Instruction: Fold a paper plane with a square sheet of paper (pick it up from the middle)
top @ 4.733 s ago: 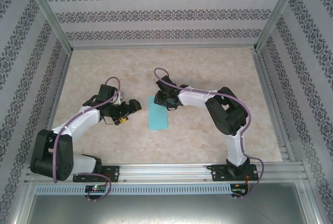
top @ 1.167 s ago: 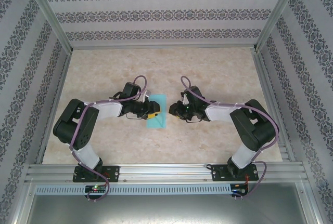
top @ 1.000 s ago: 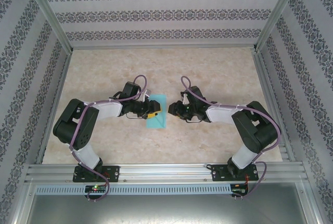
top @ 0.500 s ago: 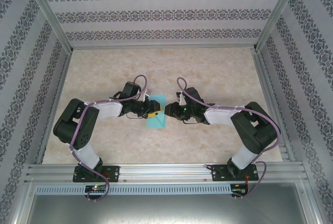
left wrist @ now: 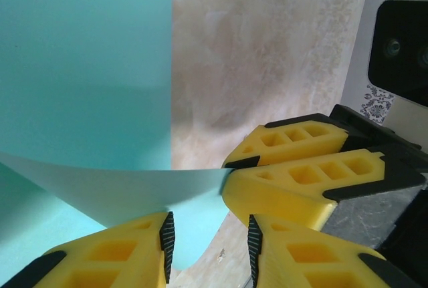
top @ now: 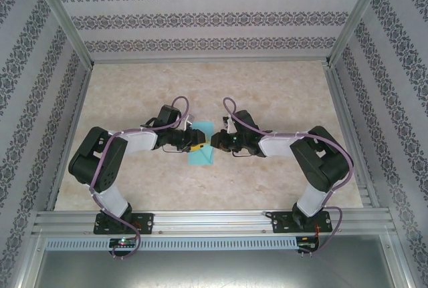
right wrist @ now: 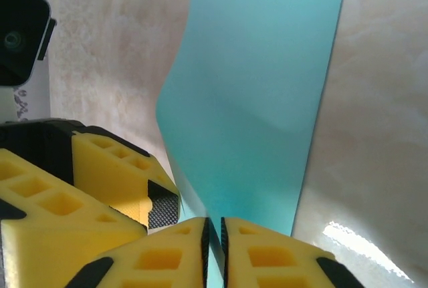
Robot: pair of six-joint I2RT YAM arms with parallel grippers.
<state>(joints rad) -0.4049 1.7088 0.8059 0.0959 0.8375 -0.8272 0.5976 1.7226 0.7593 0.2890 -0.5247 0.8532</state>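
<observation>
The square sheet of paper (top: 201, 157) lies near the middle of the worktop (top: 267, 87) as a narrow teal rectangle, apparently in 2 layers, and both arms reach inward so their tips meet over its middle. The right claw (right wrist: 214, 238) is clenched on the paper's raised edge: its 2 yellow fingers stand almost together with the thin sheet running into the slit between them. That pinch holds the upper layer (left wrist: 127, 188) curled up off the worktop while the lower layer lies flat beneath. The left claw (left wrist: 207, 238) is released, its fingers standing apart on either side of the lifted flap, with a corner of the paper hanging in the gap but not pressed. This looks like a handover or shared grip. One claw lifts the edge so that the other can get a finger under paper too thin to pick up flat. The next move probably calls for the left claw to close on the flap without dragging it. With the 2 claws nearly touching, they could collide or crumple the sheet.
</observation>
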